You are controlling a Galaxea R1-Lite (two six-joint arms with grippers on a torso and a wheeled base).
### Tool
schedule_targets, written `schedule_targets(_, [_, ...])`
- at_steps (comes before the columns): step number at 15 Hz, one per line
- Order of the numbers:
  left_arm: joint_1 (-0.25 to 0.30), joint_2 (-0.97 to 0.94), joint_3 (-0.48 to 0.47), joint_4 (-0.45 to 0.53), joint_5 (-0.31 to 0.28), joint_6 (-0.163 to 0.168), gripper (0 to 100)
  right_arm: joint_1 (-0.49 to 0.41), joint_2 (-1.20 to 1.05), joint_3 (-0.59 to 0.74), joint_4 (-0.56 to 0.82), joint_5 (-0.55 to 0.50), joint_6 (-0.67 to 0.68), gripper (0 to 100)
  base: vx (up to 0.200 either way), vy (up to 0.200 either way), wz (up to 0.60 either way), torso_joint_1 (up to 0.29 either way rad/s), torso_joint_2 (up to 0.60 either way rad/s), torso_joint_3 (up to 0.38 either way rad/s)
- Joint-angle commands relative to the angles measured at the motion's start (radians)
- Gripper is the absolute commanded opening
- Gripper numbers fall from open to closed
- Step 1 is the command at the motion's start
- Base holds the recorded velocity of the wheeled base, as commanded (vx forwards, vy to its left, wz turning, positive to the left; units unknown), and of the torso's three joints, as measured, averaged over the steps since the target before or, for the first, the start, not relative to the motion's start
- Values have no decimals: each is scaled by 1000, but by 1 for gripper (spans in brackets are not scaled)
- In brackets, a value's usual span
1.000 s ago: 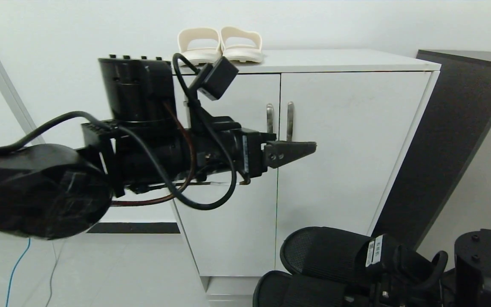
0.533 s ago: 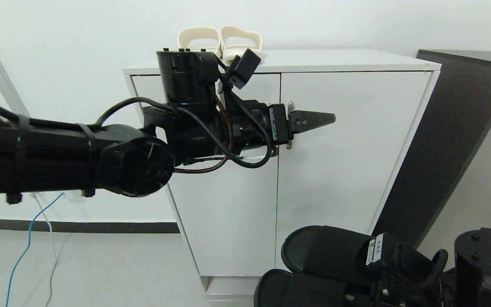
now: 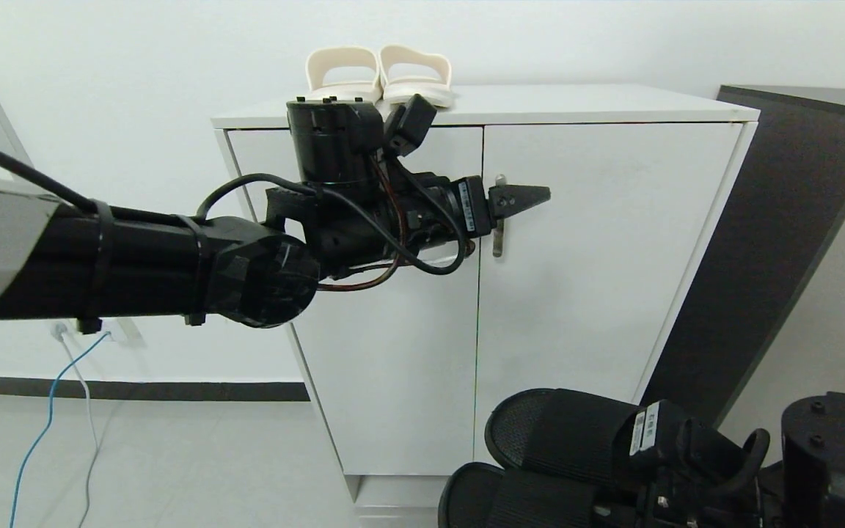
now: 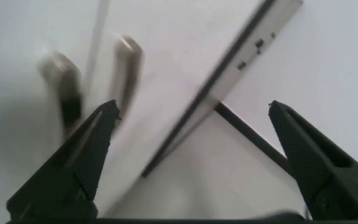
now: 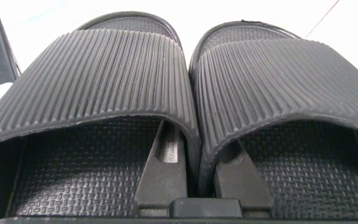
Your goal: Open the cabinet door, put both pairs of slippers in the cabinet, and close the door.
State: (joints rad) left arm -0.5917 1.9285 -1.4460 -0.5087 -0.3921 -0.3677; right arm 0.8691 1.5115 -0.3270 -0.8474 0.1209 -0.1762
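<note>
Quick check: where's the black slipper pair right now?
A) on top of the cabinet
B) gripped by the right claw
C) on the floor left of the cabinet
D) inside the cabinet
B: in the right wrist view the right claw pinches the adjoining side walls of the black slippers, with one finger inside each. The pair on top of the cabinet is the cream slippers.

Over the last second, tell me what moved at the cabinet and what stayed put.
The left arm reached forward, bringing its open jaws to the top of the right door's handle, then eased back slightly left. Nothing gripped. Cabinet doors shut, cream slippers on top, black slippers held by the right arm: unchanged.
</note>
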Motion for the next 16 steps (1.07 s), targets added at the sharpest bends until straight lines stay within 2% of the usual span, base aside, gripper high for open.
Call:
schedule_targets(1, [0, 50, -40, -24, 35, 1, 100, 1, 4, 0, -1, 0, 0, 0, 0, 0, 0, 0, 0, 0])
schedule_targets(5, [-5, 101, -106, -19, 38, 0, 100, 1, 3, -1, -1, 2, -2, 0, 0, 0, 0, 0, 0, 0])
schedule_targets(9, [-8, 102, -109, -5, 35, -2, 100, 2, 3, 2, -1, 3, -3, 0, 0, 0, 0, 0, 0, 0])
schedule_targets(10, [-7, 101, -106, -5, 35, -4, 0, 1, 1, 6, -1, 6, -3, 0, 0, 0, 0, 0, 0, 0])
schedule_targets(16, [-7, 70, -42, -1, 22, -7, 0, 2, 4, 17, 1, 26, -2, 0, 0, 0, 0, 0, 0, 0])
